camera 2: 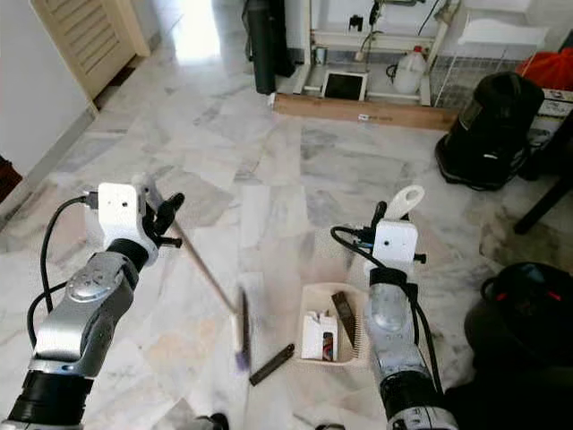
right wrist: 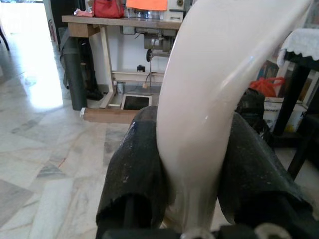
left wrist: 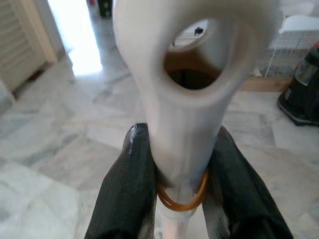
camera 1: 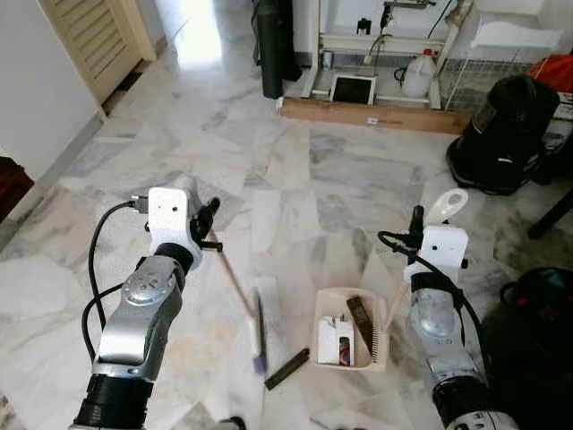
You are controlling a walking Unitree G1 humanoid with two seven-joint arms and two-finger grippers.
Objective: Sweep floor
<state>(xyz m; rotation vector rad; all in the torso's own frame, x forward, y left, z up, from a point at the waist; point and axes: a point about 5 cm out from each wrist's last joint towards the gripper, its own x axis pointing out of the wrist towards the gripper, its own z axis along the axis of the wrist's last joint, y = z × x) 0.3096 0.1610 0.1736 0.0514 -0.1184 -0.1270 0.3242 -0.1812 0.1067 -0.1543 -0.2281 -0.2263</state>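
Note:
My left gripper (camera 1: 208,224) is shut on the top of a broom handle (camera 1: 231,278), a pale stick that slants down to the brush head (camera 1: 260,336) on the marble floor. In the left wrist view the black fingers (left wrist: 127,189) clamp the broom's white looped end (left wrist: 187,99) above an orange band. My right gripper (camera 1: 416,226) is shut on the white dustpan handle (camera 1: 446,206). The beige dustpan (camera 1: 380,345) rests on the floor and holds a white box (camera 1: 336,340) and a dark strip (camera 1: 361,321). Another dark strip (camera 1: 287,368) lies on the floor between brush and pan.
A black vacuum (camera 1: 501,134) stands at the right, with a dark round object (camera 1: 537,305) nearer me. A wooden plank (camera 1: 372,115), a white jug (camera 1: 418,76) and a black cylinder (camera 1: 271,49) line the far table. A louvred door (camera 1: 94,36) is on the left.

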